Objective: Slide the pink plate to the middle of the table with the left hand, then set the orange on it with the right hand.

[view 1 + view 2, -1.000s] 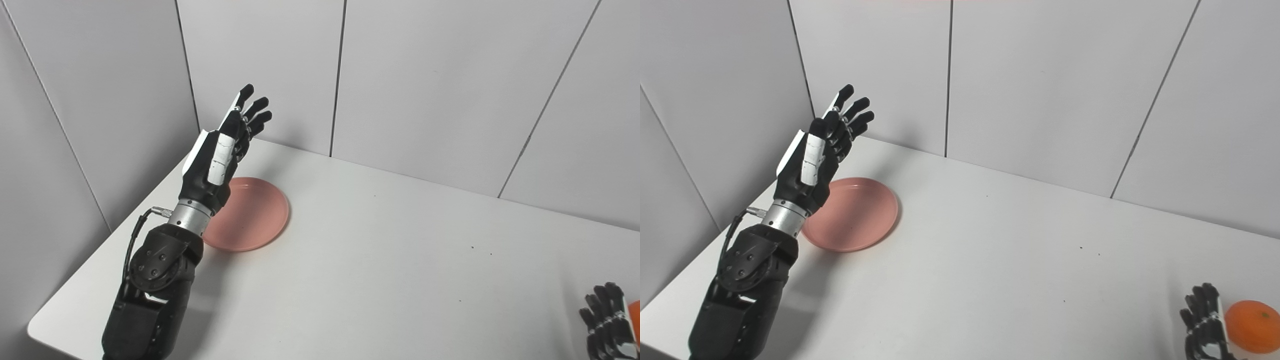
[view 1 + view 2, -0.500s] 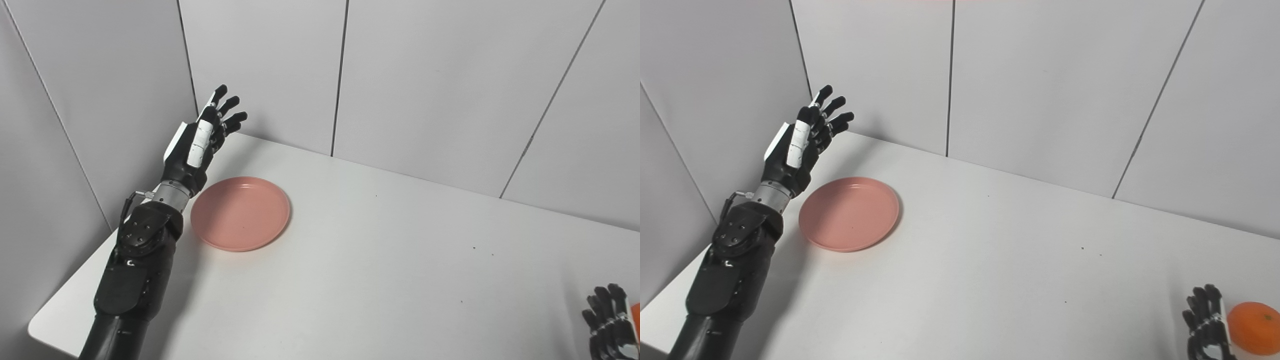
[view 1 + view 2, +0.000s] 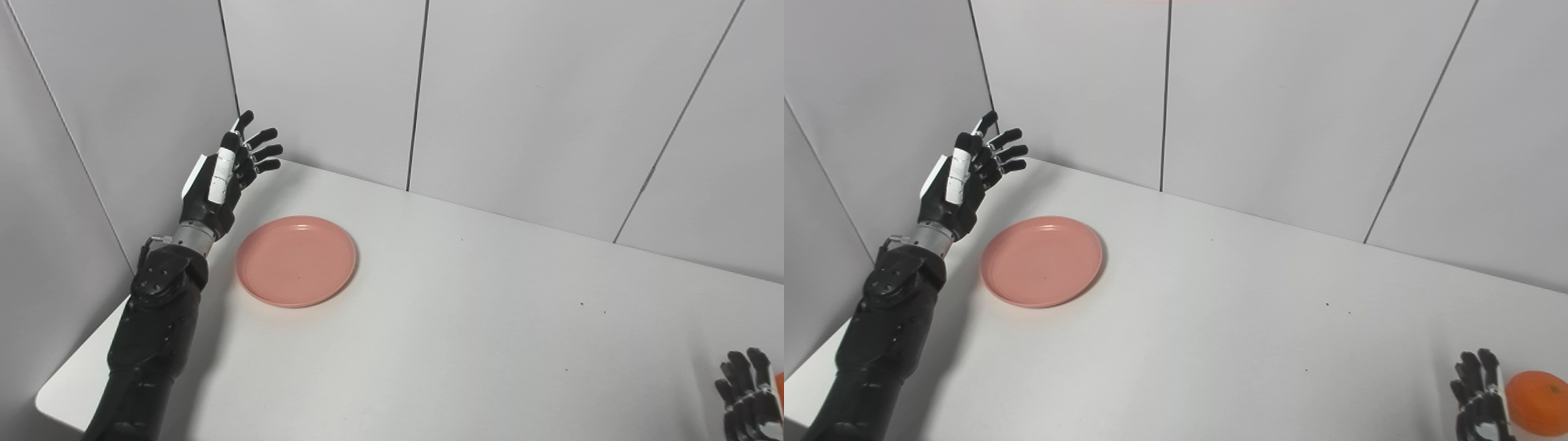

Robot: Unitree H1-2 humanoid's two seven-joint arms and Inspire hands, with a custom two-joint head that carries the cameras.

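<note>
A round pink plate (image 3: 296, 260) lies flat on the white table's far left part. My left hand (image 3: 223, 177) is raised above the table just left of the plate, close to the left wall, fingers spread and holding nothing; it does not touch the plate. An orange (image 3: 1537, 395) rests near the table's front right corner. My right hand (image 3: 1478, 398) stands open right beside the orange on its left, partly cut off by the picture's bottom edge.
Grey wall panels close off the table at the back and along the left side (image 3: 122, 110). The table's left front corner (image 3: 46, 401) shows beside my left forearm. A few small dark specks (image 3: 580, 303) dot the tabletop.
My left hand has swung left and back, off from above the plate toward the left wall, so the whole plate now shows. The right hand and orange have stayed put.
</note>
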